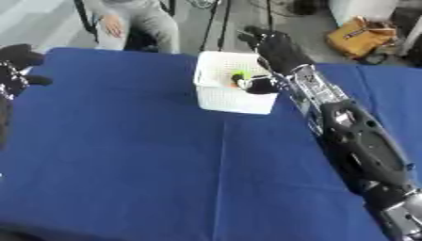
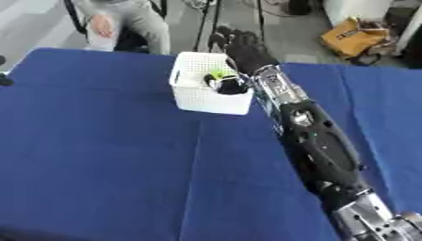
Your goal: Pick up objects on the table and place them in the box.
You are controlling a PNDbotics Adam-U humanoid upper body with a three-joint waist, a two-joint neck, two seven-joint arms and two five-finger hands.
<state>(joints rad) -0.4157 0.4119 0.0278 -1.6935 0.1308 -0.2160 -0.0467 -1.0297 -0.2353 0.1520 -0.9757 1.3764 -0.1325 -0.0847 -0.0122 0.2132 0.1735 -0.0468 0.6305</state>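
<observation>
1. 1 white box (image 1: 233, 99) stands on the blue table (image 1: 148, 155), toward its far edge. Its walls look like perforated plastic, so it should be light and liable to slide if knocked.
2. Inside the box lies a small yellow-green object (image 1: 240, 75), with a touch of orange just beside it. It is too small to identify, but it is probably light and easy to crush or flick away.
3. The right hand (image 1: 276, 47) reaches out over the far right corner of the box. A dark thumb or finger dips inside next to the yellow-green object, but I cannot tell whether the fingers pinch it or are parted around it.
4. The left hand (image 1: 15, 70) shows at the left edge, well apart from the box, with its fingers open and nothing visible in them.
5. No loose objects show on the cloth, so the placing looks nearly complete.
6. Any further pick is best pinched across the object's middle and lowered in without touching the box rim.
</observation>
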